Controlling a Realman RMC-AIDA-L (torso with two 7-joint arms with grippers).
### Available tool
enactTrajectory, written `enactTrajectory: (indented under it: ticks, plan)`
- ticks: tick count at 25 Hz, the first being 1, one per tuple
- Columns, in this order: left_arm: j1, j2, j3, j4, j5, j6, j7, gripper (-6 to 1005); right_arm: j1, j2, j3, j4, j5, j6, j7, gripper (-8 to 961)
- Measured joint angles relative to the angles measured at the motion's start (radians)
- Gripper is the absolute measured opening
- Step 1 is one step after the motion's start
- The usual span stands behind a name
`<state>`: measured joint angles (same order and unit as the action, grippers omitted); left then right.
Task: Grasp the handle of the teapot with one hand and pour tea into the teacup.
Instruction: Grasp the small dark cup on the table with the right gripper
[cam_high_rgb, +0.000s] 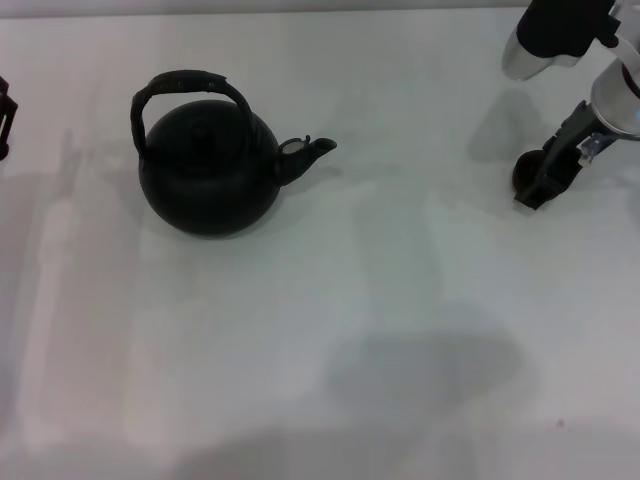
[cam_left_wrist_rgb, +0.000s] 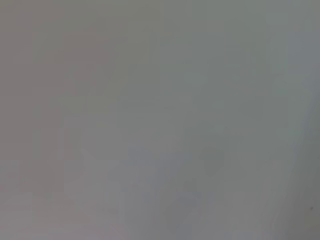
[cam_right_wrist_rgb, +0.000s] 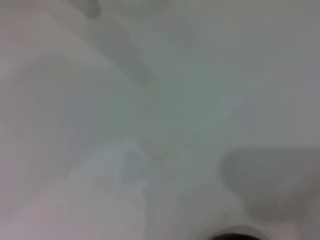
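The right gripper (cam_high_rgb: 540, 185) sits at the far right of the white table (cam_high_rgb: 400, 330) in the head view, angled down with its tip at the tabletop. Can't tell how far its fingers are open from this angle. There's a small dark round shape right at its tip, partly behind it, which looks like the teacup (cam_high_rgb: 524, 172), but I can't tell if the gripper is touching it or just next to it. The right wrist view adds one thing: a dark curved rim (cam_right_wrist_rgb: 235, 234) peeking in at the edge of the picture, most likely the cup again, plus plain table and soft shadows.

The left gripper (cam_high_rgb: 5, 115) only shows as a dark bit at the left edge of the head view, well away from everything, and I can't tell its fingers' state either. Its wrist view gives nothing but blank gray surface.

The teapot (cam_high_rgb: 207, 170) stands upright on the left half of the table, nobody holding it. The handle (cam_high_rgb: 185, 85) arches up over the lid, and the spout (cam_high_rgb: 308, 155) points right, toward the cup side. Pot and cup are well apart. Only the head view shows the pot.
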<state>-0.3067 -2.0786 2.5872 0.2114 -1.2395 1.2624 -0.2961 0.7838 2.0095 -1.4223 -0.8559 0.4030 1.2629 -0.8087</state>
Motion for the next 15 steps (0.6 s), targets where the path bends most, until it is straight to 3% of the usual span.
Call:
enactTrajectory:
  ticks: [6, 11, 15]
  plan:
    - [-0.003, 0.0, -0.003, -0.003, -0.002, 0.001, 0.0, 758, 0.016, 0.0, 0.002, 0.0, -0.003, 0.03, -0.003, 829]
    - [-0.003, 0.001, -0.003, -0.006, -0.006, 0.002, 0.0, 757, 0.026, 0.005, 0.0, -0.037, 0.001, 0.068, -0.007, 734]
    - [-0.005, 0.002, -0.004, -0.006, -0.006, 0.002, 0.0, 757, 0.038, 0.014, -0.031, -0.102, 0.059, 0.078, -0.008, 735]
